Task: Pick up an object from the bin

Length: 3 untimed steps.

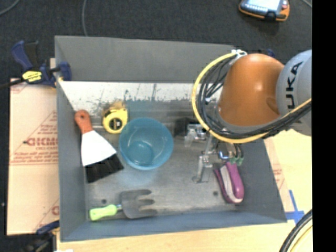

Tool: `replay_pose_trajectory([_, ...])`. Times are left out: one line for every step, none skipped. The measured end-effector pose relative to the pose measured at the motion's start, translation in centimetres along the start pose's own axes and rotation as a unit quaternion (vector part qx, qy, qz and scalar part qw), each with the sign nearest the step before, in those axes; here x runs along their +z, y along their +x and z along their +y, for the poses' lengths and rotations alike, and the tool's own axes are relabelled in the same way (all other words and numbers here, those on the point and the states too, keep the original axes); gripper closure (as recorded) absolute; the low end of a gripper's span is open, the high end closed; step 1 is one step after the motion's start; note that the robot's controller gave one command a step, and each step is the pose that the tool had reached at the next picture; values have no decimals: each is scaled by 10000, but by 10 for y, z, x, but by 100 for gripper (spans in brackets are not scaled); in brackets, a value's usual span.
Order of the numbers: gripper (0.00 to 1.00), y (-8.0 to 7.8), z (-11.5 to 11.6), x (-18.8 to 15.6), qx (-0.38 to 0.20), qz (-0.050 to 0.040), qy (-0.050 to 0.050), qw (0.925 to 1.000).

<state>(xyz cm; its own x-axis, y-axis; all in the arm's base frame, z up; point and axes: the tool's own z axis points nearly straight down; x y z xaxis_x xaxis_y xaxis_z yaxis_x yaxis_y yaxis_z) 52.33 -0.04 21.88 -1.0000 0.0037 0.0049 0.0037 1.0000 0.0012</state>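
My gripper [201, 171] hangs low over the bin floor at the right of the middle, under the arm's orange cover. Just right of it lies a purple and white handled thing [231, 181], lengthwise near the right wall and apart from the gripper. A blue bowl [146, 143] stands upright to the gripper's left with a strip of bare floor between them. Nothing shows in the gripper.
A hand brush [96, 148] with an orange handle, white body and black bristles lies by the left wall. A yellow tape measure [114, 119] sits at the back beside the bowl. A green-handled garden fork [126, 207] lies along the front wall.
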Motion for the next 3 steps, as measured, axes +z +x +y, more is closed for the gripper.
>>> replay_pose_trajectory([0,-1,0,-4,0,-32,0,10000])
replay_pose_trajectory([0,-44,78,109,1226,-49,-13,9924])
replay_pose_trajectory([0,-71,76,68,478,-109,6,9988])
